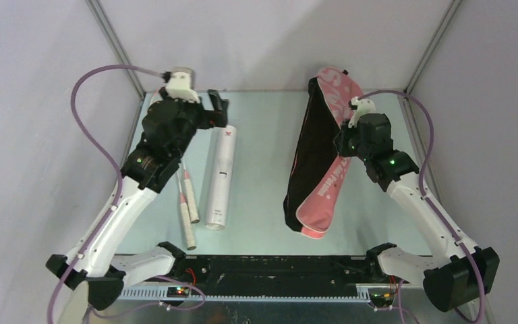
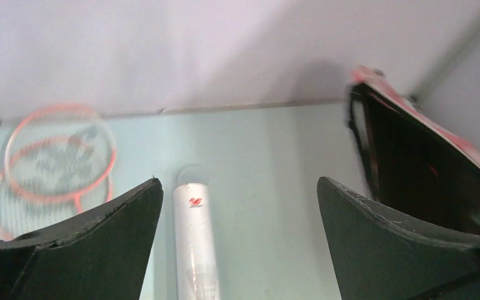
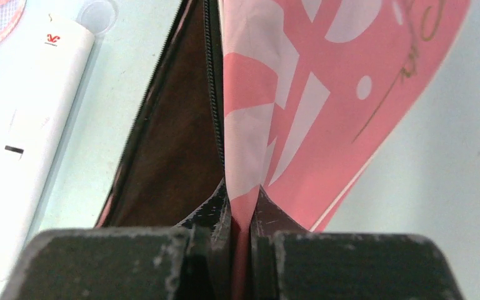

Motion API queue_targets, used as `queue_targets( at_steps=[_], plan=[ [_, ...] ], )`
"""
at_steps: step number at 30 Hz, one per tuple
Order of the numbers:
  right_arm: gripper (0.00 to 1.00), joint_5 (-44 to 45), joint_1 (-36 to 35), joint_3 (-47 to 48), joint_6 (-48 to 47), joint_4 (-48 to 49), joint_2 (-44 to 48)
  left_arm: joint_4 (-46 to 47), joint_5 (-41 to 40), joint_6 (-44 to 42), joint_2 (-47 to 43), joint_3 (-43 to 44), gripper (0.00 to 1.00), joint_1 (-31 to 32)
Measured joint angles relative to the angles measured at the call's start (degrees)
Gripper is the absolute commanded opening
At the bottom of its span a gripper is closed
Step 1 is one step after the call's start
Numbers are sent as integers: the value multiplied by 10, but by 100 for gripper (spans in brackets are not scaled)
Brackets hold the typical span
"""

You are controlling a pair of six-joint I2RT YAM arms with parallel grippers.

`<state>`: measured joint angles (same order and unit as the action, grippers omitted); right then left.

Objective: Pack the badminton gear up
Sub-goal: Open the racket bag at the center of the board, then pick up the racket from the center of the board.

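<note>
Bag (image 1: pixel 317 169): right side of the table (image 1: pixel 263 148), mouth open (dark inside showing);
Right gripper (image 3: pixel 240 195): pinching the bag's pink flap;
Left gripper (image 2: pixel 239 184): fingers wide apart, holding nothing, by the tube (image 2: pixel 195 244);
Rackets (image 2: pixel 56 159): left of the tube

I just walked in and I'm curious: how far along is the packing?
Early on. Done: the bag is open. In hand: the right fingers pinch its pink flap, holding it open; the left fingers are open and empty. Left: the tube and both rackets lie outside the bag.
</note>
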<state>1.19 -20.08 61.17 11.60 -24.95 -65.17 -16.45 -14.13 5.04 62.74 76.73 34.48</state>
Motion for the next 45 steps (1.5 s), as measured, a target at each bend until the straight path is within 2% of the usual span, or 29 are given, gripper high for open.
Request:
queue_targets(
  at_steps=[3,6,10,13,19,24,30,31,33,39,45],
  plan=[
    [0,7,3,-33,32,20,15,0,-6,89,5,-50,100,-102],
    [0,4,6,-61,52,46,5,-6,9,147,46,-96,100,-193],
    [0,-16,7,-84,69,71,-28,-13,52,188,171,-134,100,-301],
    [0,-37,8,-100,71,95,-45,-16,82,199,245,-147,100,-349],
    [0,-93,11,-140,67,157,-49,-6,100,199,332,-125,95,-375],
    [0,-162,11,-216,46,223,-26,0,115,195,393,-98,84,-379],
    [0,-218,11,-289,35,269,10,-16,136,194,458,-37,75,-387],
    [0,-224,12,-296,35,276,15,-25,138,194,464,-28,69,-389],
    [0,-231,12,-303,36,286,22,-42,139,195,478,-8,67,-394],
    [0,-250,12,-305,41,306,35,-84,139,195,510,13,69,-401],
    [0,-255,13,-305,43,309,42,-139,158,179,534,60,57,-404]
  ],
)
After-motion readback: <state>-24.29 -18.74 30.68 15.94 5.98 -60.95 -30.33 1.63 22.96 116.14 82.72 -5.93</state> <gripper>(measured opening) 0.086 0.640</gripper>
